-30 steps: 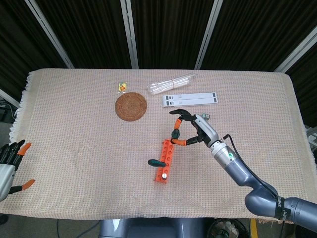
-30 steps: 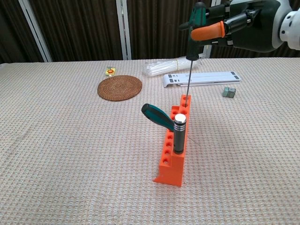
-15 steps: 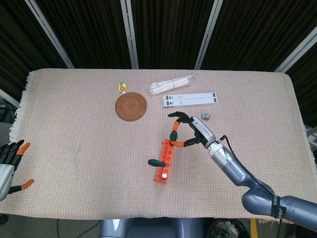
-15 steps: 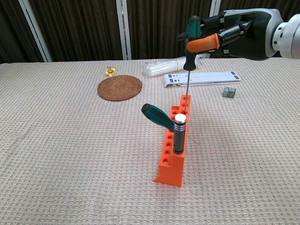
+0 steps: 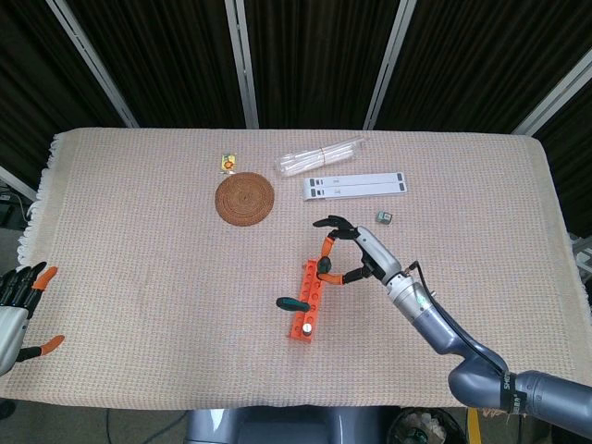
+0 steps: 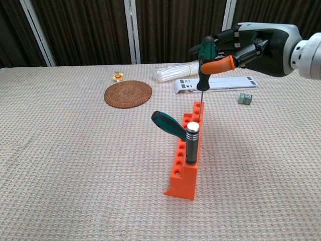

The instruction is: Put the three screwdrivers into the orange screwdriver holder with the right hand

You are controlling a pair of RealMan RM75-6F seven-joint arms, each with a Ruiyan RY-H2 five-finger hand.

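At the far left edge of the head view, the left hand (image 5: 18, 301) rests off the desk (image 5: 139, 240), released, its orange-tipped fingers spread and holding nothing. Further right on the woven cloth lie a small yellow item (image 5: 227, 164) and a round wicker coaster (image 5: 245, 198). Beyond them sit a bundle of clear tubes (image 5: 319, 154) and a flat white strip (image 5: 355, 185).

Near the middle stands the orange screwdriver holder (image 6: 186, 153). A silver-capped screwdriver (image 6: 192, 143) stands upright in its near end, and a teal-handled screwdriver (image 6: 170, 124) leans out to the left from just behind it. The third screwdriver (image 6: 204, 50) hangs upright over the holder's far end, its thin shaft reaching down to about the third hole from that end. The right hand (image 6: 251, 42) grasps its green handle between thumb and fingers. A small grey cube (image 6: 245, 98) sits on the cloth to the right.
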